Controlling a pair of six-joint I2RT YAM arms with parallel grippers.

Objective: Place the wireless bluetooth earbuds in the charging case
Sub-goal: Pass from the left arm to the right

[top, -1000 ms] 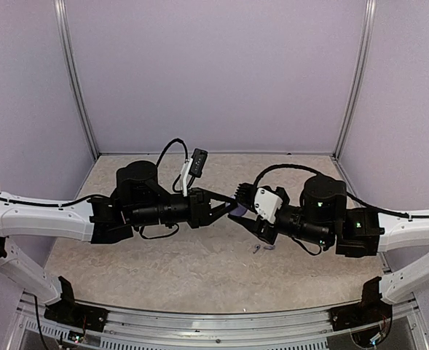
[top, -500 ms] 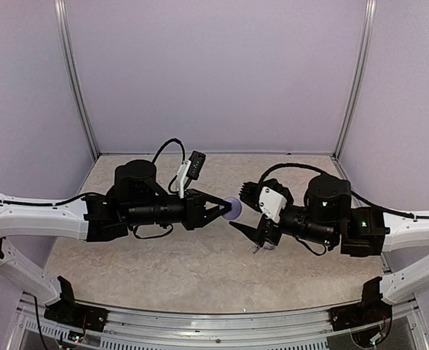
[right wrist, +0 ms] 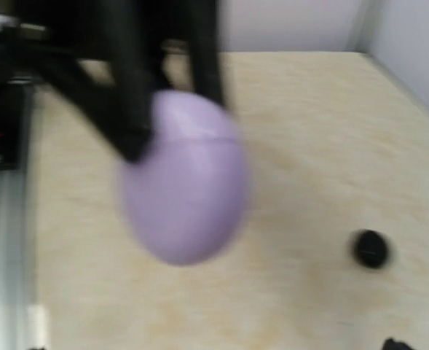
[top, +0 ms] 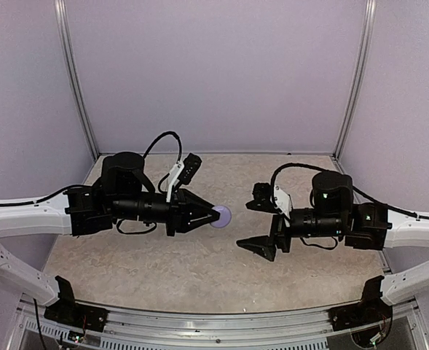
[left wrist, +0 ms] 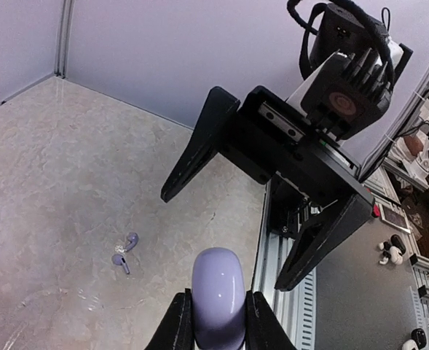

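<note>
The charging case (top: pixel 221 216) is off the worktop (top: pixel 163 270), pinched at the very tip of the left hand (top: pixel 211 214). That hand's two fingers are clamped on the case's flat sides. In the left wrist view the case (left wrist: pixel 218 295) stands edge-on between the fingertips (left wrist: pixel 179 324), its rounded end poking out past them. In the right wrist view it (right wrist: pixel 183 175) shows a fine seam line and looks closed, though the picture is blurred.

The right hand (top: pixel 245 224) faces the case from the other side with its fingers spread wide apart and nothing between them. It is near the case without touching it.

The wireless bluetooth earbuds (left wrist: pixel 125 251) lie side by side on the worktop, below and apart from both hands. A small black disc (right wrist: pixel 371 248) also sits on the worktop, well clear of the case.
</note>
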